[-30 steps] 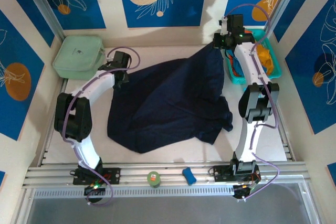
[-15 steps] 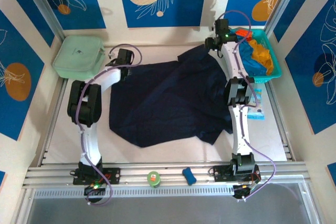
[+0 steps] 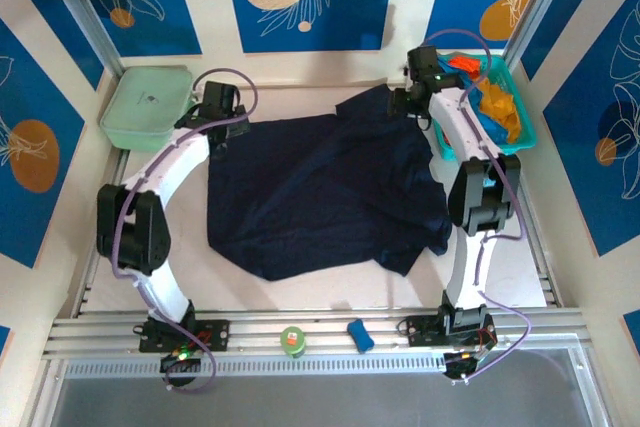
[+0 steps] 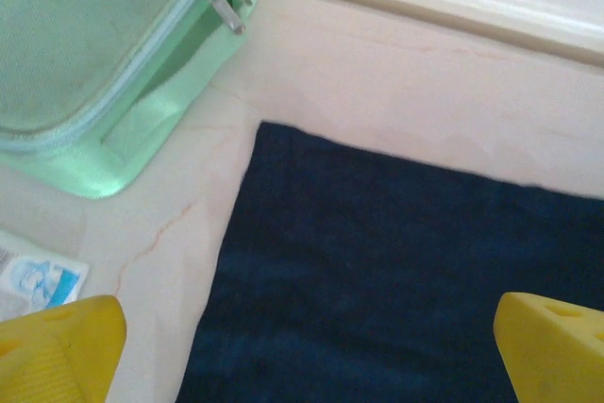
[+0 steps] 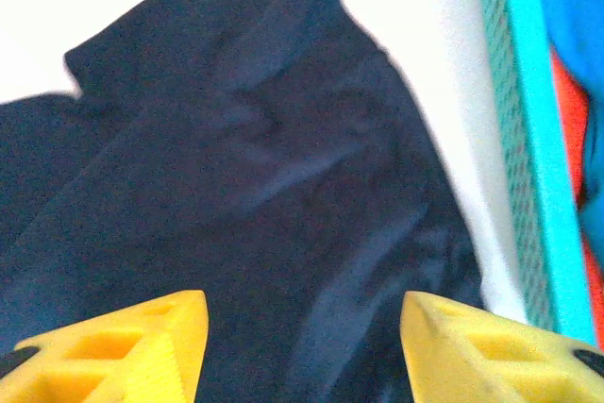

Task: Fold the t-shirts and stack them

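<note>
The large dark navy t-shirt (image 3: 320,192) lies spread out on the middle of the table. My left gripper (image 3: 215,112) hovers over its far left corner, jaws wide open, with bare cloth (image 4: 377,280) lying below the left gripper (image 4: 307,356). My right gripper (image 3: 413,102) hangs over the far right corner, also open. In the right wrist view the right gripper (image 5: 302,346) has rumpled navy cloth (image 5: 255,167) beneath it, not pinched. An orange t-shirt (image 3: 498,102) and a red t-shirt (image 3: 463,64) sit in the teal basket (image 3: 526,119). A bright blue t-shirt (image 5: 576,7) is there too.
A pale green box (image 3: 148,107) stands at the far left corner, close to the left gripper. The basket rim (image 5: 528,139) runs just right of the right gripper. A green roll (image 3: 292,340) and a small blue object (image 3: 359,334) rest on the near rail. A small packet (image 4: 33,280) lies by the box.
Both grippers have opened and let go of the navy shirt's far corners. The raised right corner has dropped, and the shirt now lies flatter.
</note>
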`<state>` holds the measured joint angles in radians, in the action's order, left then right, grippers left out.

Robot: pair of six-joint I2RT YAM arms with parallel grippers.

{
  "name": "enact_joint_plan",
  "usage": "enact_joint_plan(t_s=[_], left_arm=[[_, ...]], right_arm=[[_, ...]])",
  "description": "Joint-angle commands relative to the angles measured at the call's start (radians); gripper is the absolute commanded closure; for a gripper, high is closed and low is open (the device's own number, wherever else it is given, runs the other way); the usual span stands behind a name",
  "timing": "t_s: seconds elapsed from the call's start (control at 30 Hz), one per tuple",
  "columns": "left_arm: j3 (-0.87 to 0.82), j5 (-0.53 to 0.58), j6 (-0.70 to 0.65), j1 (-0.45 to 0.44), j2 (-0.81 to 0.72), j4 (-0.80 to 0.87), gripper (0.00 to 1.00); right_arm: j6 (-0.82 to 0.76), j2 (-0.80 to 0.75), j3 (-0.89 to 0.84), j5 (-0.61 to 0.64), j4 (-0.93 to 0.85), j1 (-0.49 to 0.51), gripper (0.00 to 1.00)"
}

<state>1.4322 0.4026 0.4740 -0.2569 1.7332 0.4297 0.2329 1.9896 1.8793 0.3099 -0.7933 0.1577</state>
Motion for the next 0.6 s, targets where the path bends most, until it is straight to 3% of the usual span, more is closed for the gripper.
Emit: enact_joint_plan(t_s=[0.0,0.27,0.43,0.57], left_arm=[[-0.103,-0.096,0.057,-0.016,-0.067,0.163,0.01],[-0.314,-0.261,0.178,-0.075,-0.190,0.302,0.21],[-0.393,-0.287,0.246,-0.219,-0.233,0.325,0.26],[-0.432,-0.296,0.312,-0.347,-0.209,0.361,0.29]], right_arm=[[0.102,-0.110,-0.199,-0.047,-0.036,0.029,0.45],[0.173,-0.389,-0.632,-0.150,-0.016,0.168,0.46],[0.248,-0.440,-0.776,-0.172,0.003,0.272,0.48],[0.284,-0.433,-0.826,-0.178,0.030,0.298,0.51]])
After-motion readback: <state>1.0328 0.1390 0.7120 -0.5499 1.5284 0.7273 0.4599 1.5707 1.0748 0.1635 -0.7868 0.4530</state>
